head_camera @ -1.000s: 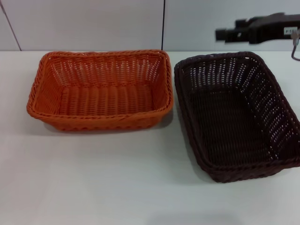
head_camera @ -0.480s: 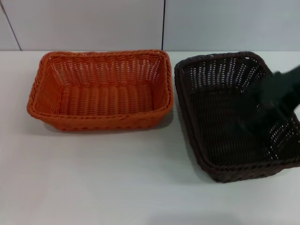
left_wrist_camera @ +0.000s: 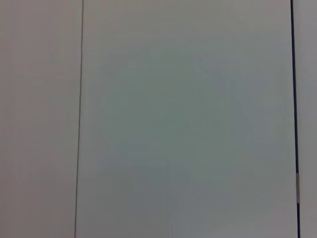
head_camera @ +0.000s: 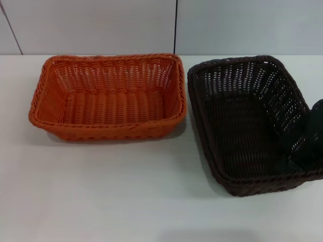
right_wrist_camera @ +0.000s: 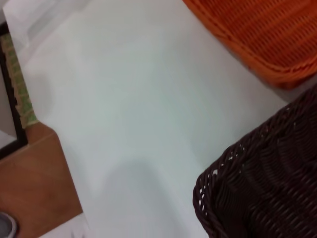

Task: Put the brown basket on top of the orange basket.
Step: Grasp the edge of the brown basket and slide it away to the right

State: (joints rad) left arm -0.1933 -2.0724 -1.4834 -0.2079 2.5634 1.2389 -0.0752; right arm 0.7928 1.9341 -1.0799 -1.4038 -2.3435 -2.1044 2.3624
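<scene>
The orange basket (head_camera: 106, 96) sits on the white table at the left, empty. The brown basket (head_camera: 242, 126) sits beside it on the right, empty, a narrow gap between them. My right gripper (head_camera: 312, 136) shows as a dark blurred shape at the right edge, over the brown basket's right side near its front corner. The right wrist view shows a corner of the brown basket (right_wrist_camera: 267, 188) and a corner of the orange basket (right_wrist_camera: 267, 34). My left gripper is out of view.
The white table (head_camera: 126, 191) stretches in front of both baskets. A white panelled wall (head_camera: 101, 25) stands behind them. The right wrist view shows the table's edge with a wooden floor (right_wrist_camera: 34, 173) beyond. The left wrist view shows only wall panels (left_wrist_camera: 188, 119).
My right arm came down from the back right, passed over the brown basket and now sits lower at its right side. Both baskets have not moved.
</scene>
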